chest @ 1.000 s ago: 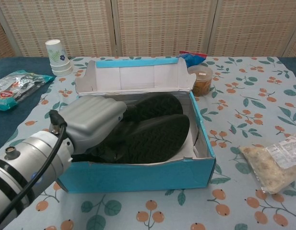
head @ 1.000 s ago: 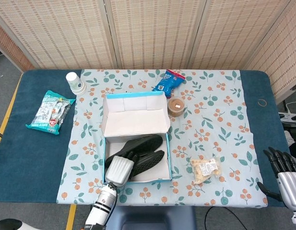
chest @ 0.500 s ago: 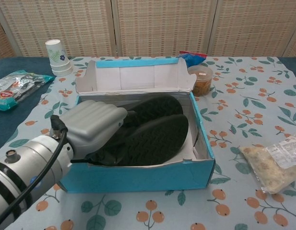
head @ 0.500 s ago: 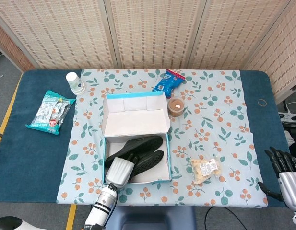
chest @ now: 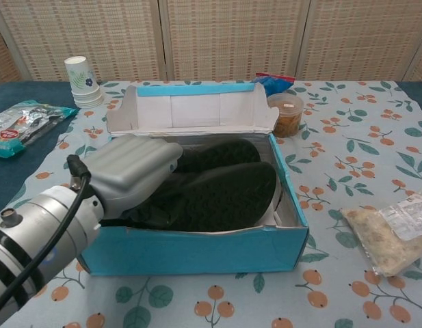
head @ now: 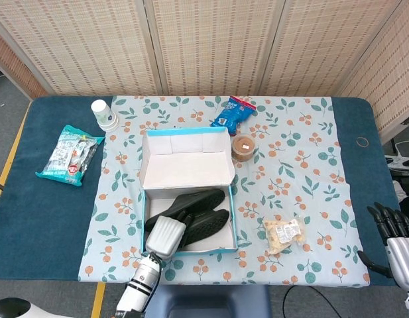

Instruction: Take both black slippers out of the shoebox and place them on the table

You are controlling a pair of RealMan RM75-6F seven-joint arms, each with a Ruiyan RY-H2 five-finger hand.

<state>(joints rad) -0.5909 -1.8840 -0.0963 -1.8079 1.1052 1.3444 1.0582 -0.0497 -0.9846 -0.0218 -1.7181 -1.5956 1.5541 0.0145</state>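
Observation:
The blue shoebox sits near the table's front edge with its lid folded back. Two black slippers lie inside, soles up, one overlapping the other. My left hand reaches into the box's left end and grips the nearer slipper, which is raised to about rim height. Its fingers are mostly hidden under the grey back of the hand. My right hand hangs past the table's right front corner, fingers apart and holding nothing.
Stacked paper cups and a green snack packet lie at the left. A blue packet and a brown jar stand behind the box. A clear snack bag lies to its right.
My left hand has lifted the nearer slipper a little higher in the box. My right hand has barely moved.

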